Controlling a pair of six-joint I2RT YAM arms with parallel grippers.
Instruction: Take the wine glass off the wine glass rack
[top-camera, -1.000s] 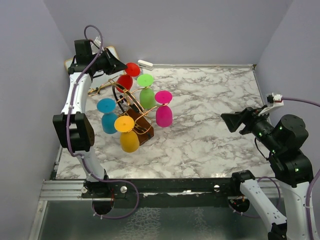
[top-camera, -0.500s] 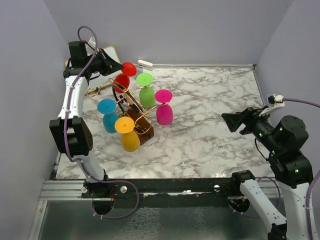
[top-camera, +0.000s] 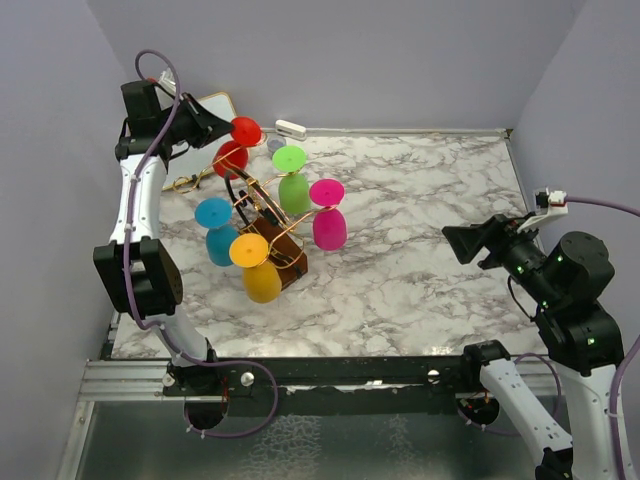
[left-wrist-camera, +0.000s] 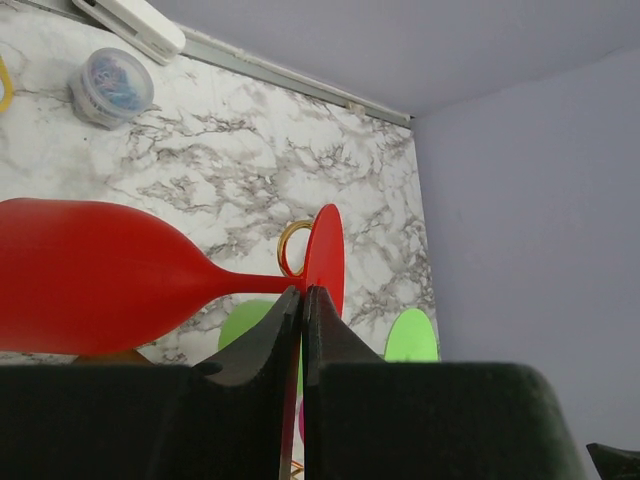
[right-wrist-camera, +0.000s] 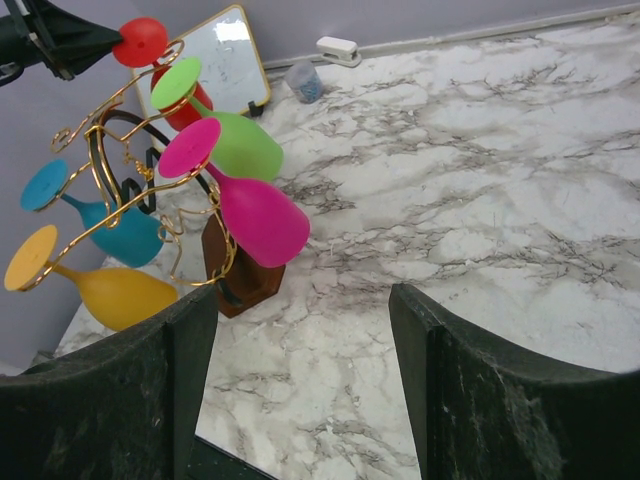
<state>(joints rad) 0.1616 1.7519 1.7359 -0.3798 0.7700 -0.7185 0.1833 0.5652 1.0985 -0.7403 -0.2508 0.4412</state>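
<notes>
The copper-gold wine glass rack (top-camera: 262, 212) stands on its dark wooden base (top-camera: 287, 252) at the left of the marble table. My left gripper (top-camera: 220, 127) is shut on the round foot of the red wine glass (top-camera: 231, 157), held tilted at the rack's far-left side. In the left wrist view, my gripper (left-wrist-camera: 303, 292) pinches the red foot (left-wrist-camera: 327, 258), with a gold hook curl (left-wrist-camera: 292, 247) right beside the stem. I cannot tell whether stem and hook touch. My right gripper (top-camera: 465, 243) is open and empty, hovering over the right of the table (right-wrist-camera: 300, 300).
Green (top-camera: 293, 190), pink (top-camera: 328, 228), blue (top-camera: 218, 240) and yellow (top-camera: 258, 280) glasses hang on the rack. A white stapler (top-camera: 290, 128) and a small tub (left-wrist-camera: 112, 85) lie by the back wall. A framed board (top-camera: 215, 105) leans in the back left corner.
My left gripper has moved left and back, carrying the red glass outward along the rack arm. The right arm has not moved.
</notes>
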